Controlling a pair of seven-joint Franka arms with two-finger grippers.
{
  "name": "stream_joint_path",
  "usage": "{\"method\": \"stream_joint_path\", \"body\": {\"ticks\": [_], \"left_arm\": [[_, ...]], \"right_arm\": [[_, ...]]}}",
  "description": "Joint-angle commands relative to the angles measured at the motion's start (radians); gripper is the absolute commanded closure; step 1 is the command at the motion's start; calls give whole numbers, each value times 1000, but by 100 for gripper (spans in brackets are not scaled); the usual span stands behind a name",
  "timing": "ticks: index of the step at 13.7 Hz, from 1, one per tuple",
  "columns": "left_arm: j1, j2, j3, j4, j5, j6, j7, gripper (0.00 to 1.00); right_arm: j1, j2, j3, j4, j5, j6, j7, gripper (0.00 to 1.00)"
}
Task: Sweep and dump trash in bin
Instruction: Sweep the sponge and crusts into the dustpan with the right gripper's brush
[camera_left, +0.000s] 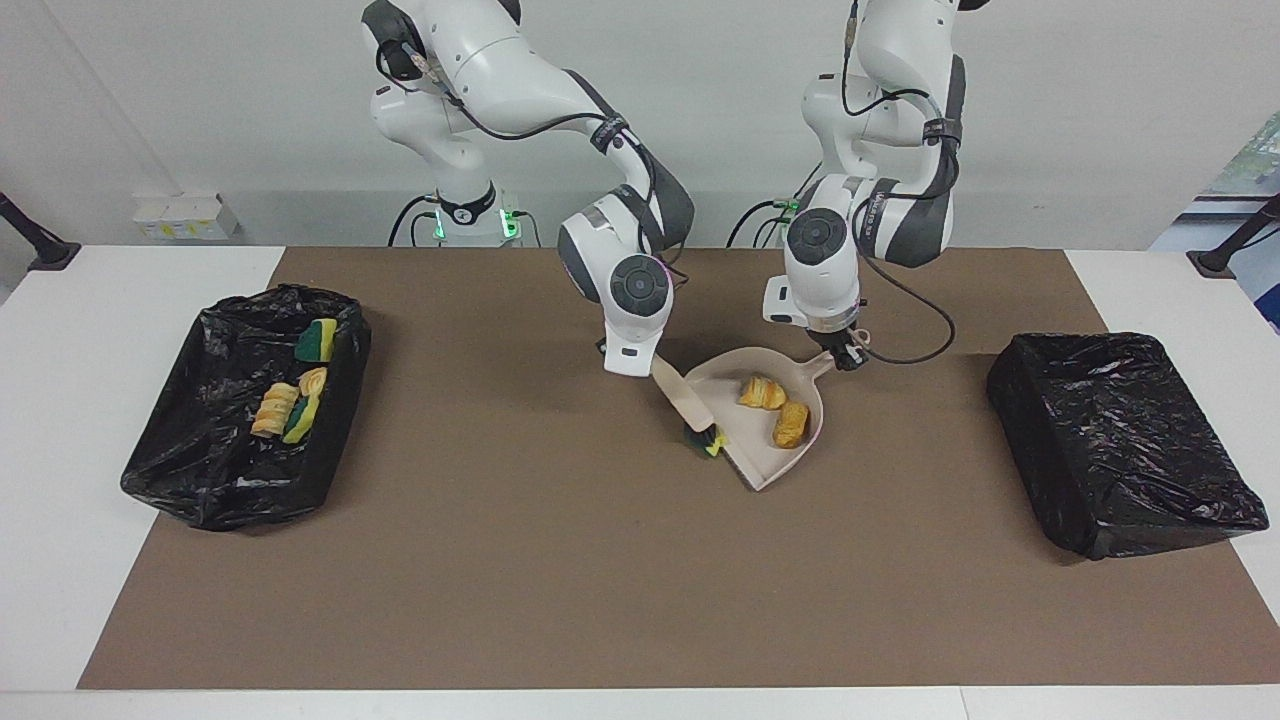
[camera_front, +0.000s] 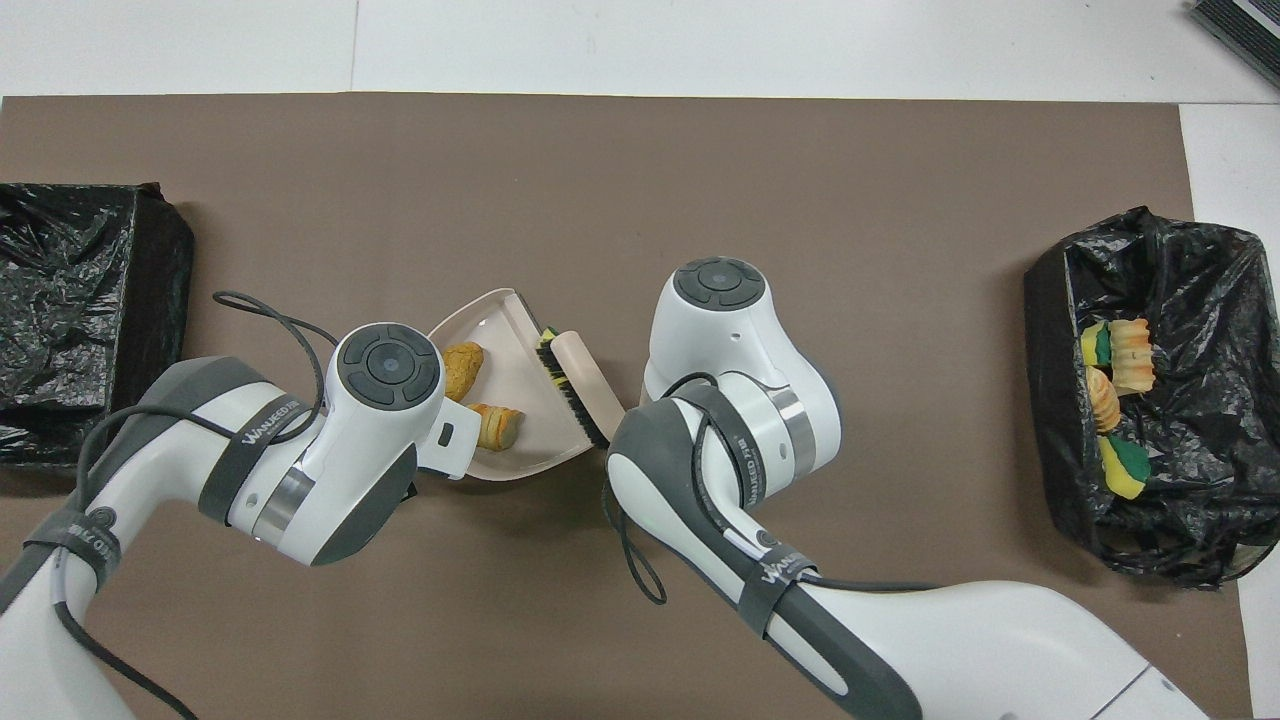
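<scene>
I judged I was at the sweeping step: the last loose scrap, a yellow sponge chunk (camera_left: 712, 446), sat right at the open lip of the dustpan (camera_left: 752, 462), pinned there under the dark bristles of the brush (camera_left: 688, 405). Two golden-brown pastry pieces (camera_left: 778, 410) lay inside the pan, and four more scraps (camera_left: 293, 392) lay in the bin (camera_left: 175, 470) at the right arm's end of the table. A second black-lined bin (camera_left: 1120, 440) sat at the left arm's end.

The right gripper (camera_left: 646, 366) was clenched on the brush handle, its wrist bent steeply down and the brush slanting toward the pan's mouth. The left gripper (camera_left: 850, 355) was closed on the dustpan handle, pointing almost straight down and holding the pan flat on the brown mat (camera_left: 600, 600).

The next move, as I read it, called for a short push to carry the sponge over the lip, with the pan held steady so it would not slide; then I would lift it level and tip it into a bin
</scene>
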Motion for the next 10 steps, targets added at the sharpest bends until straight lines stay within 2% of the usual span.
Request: {"method": "stream_joint_path", "body": {"ticks": [1,3,4,10], "left_arm": [[2,-17,0,-30,16,-12,-7,100],[2,-17,0,-30,16,-11,-8,100],[2,-17,0,-30,16,-9,-8,100],[2,-20,0,-39,16,-3,-7,100]], "right_arm": [[-63,-38,17,-30,218,36,-29,100],[-69,-43,17,-38,344,77,-27,100],[-66,-44,17,-41,367,94,-25,100],[-54,-53,15,-52,352,95,17,100]]}}
